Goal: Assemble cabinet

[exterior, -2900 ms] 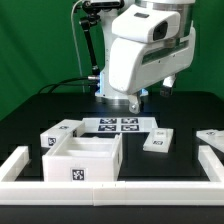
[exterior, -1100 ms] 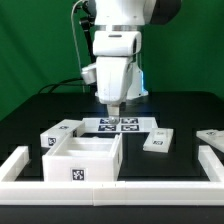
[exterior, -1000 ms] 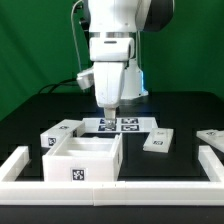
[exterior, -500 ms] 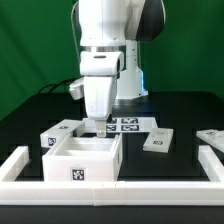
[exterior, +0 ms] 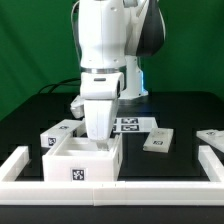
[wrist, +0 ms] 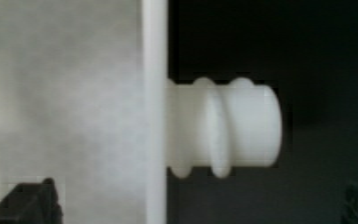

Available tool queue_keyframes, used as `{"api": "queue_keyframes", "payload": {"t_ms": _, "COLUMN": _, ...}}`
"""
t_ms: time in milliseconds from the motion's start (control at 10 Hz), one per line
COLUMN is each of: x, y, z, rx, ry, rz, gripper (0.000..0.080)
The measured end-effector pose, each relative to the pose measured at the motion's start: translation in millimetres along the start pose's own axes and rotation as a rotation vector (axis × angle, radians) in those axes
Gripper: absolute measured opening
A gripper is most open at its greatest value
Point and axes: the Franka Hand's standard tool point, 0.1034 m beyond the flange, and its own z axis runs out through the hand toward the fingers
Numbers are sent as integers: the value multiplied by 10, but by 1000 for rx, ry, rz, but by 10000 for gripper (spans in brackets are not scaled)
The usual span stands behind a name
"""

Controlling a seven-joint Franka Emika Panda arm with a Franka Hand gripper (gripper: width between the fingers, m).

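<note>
Alignment matters: with the end effector spread apart at the cabinet, on the bench toward the exterior view's left, you should centre its back wall before closing.

Bright even light; wrist view blurred, low resolution.

The white cabinet box stands open at the top, with 1 black-and-white tag on its front. A small tagged block lies just beside it. Another tagged piece lies flat, apart.
</note>
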Motion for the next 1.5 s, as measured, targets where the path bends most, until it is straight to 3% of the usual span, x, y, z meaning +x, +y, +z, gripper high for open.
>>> {"api": "queue_keyframes", "payload": {"t_ms": 200, "x": -3, "y": -7, "z": 10, "rx": 3, "ry": 0, "rz": 1, "gripper": 798}}
{"api": "queue_keyframes", "payload": {"t_ms": 300, "x": -15, "y": -16, "z": 25, "rx": 6, "ry": 0, "rz": 3, "gripper": 662}}
{"api": "queue_keyframes", "payload": {"t_ms": 400, "x": -17, "y": -17, "z": 26, "rx": 6, "ry": 0, "rz": 4, "gripper": 662}}
{"api": "queue_keyframes", "payload": {"t_ms": 600, "x": -17, "y": -18, "z": 27, "rx": 6, "ry": 0, "rz": 4, "gripper": 388}}
{"api": "queue_keyframes", "payload": {"t_ms": 700, "x": -17, "y": -17, "z": 27, "rx": 6, "ry": 0, "rz": 4, "gripper": 388}}
{"api": "queue_keyframes", "payload": {"t_ms": 900, "x": -17, "y": -17, "z": 27, "rx": 6, "ry": 0, "rz": 4, "gripper": 43}}
{"api": "queue_keyframes", "payload": {"t_ms": 1500, "x": -16, "y": -12, "z": 24, "rx": 4, "ry": 0, "rz": 3, "gripper": 34}}
